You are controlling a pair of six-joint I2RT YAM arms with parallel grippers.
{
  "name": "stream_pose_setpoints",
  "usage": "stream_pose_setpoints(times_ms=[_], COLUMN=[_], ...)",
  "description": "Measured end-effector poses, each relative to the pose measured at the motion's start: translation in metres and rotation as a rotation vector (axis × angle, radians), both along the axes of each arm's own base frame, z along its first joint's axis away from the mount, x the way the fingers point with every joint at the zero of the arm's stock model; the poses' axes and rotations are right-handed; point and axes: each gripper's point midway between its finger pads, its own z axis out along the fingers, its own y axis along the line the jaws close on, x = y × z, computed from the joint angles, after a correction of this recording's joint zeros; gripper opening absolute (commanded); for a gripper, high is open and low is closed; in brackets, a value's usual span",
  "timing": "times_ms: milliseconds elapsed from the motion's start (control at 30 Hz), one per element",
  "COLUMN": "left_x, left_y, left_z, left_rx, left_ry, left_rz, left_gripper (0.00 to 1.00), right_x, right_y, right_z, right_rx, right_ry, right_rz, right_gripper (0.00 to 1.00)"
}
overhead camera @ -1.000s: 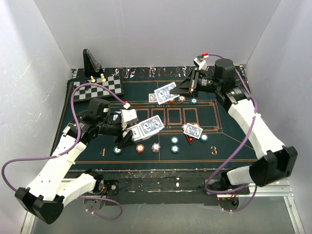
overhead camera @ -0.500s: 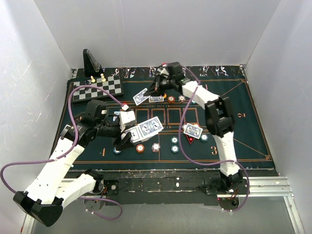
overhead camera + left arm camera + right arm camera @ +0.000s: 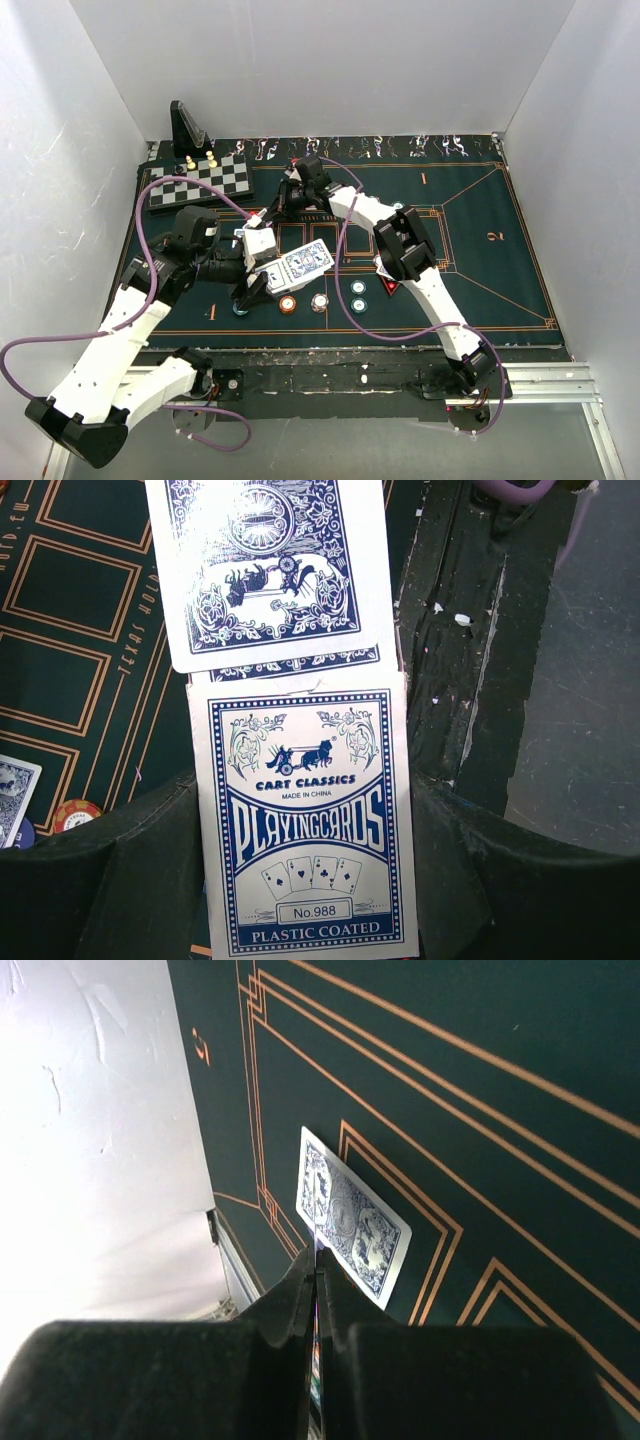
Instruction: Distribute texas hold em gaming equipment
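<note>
My left gripper (image 3: 268, 277) is shut on a blue-and-white playing card box (image 3: 301, 262), held above the mat's near middle. In the left wrist view the box (image 3: 305, 820) sits between the fingers (image 3: 130, 860), with a blue-backed card (image 3: 268, 570) sticking out of its top. My right gripper (image 3: 284, 201) reaches far left over the mat, shut on a card held edge-on (image 3: 317, 1245). Another blue-backed card (image 3: 352, 1217) lies on the mat just beyond it. An orange chip (image 3: 287, 303), a whitish chip (image 3: 319, 300) and teal chips (image 3: 358, 288) lie near the front. A red triangle marker (image 3: 388, 286) shows by the right forearm.
A black-and-white chessboard (image 3: 200, 178) with pawns sits at the back left, with a black angled stand (image 3: 187, 125) behind it. The green mat (image 3: 480, 250) has white walls on three sides. The right arm's elbow (image 3: 402, 243) stands over the mat's middle.
My right arm has swung to the left and down with its card. My left arm has barely moved and still holds the box.
</note>
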Motion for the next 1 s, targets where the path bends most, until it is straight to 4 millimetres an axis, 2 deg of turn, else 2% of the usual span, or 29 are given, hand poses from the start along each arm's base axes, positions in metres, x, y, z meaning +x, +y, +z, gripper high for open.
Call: stream_pose_setpoints(times_ms=[133,267,367,500,833,933,1000], left_x=[0.000,0.000,-0.001,-0.002,-0.002,-0.002,-0.002], left_y=[0.000,0.000,0.000,0.001,0.001,0.001,0.001], left_z=[0.001,0.001,0.000,0.000,0.001,0.001,0.001], left_rx=[-0.002,-0.001,0.000,0.003,0.000,0.000,-0.001], left_ry=[-0.003,-0.003,0.000,0.004,0.001,-0.001,-0.002], left_rz=[0.000,0.000,0.000,0.001,0.001,0.001,0.001], left_gripper=[0.05,0.05,0.05,0.05,0.05,0.05,0.05], right_x=[0.007,0.007,0.006,0.003,-0.020,-0.029,-0.034], right_y=[0.000,-0.005,-0.006,-0.011,-0.039,-0.052,-0.065], right_z=[-0.003,-0.016,-0.017,-0.011,-0.004,0.018,0.041], right_rx=[-0.013,-0.047,-0.057,-0.085,-0.180,-0.178,-0.155], right_ry=[-0.005,0.006,0.005,-0.025,-0.048,-0.066,-0.084], right_rz=[-0.041,-0.062,-0.057,-0.055,-0.025,-0.013,-0.016], right_gripper=[0.40,0.68,0.78,0.80,0.85,0.87,0.88])
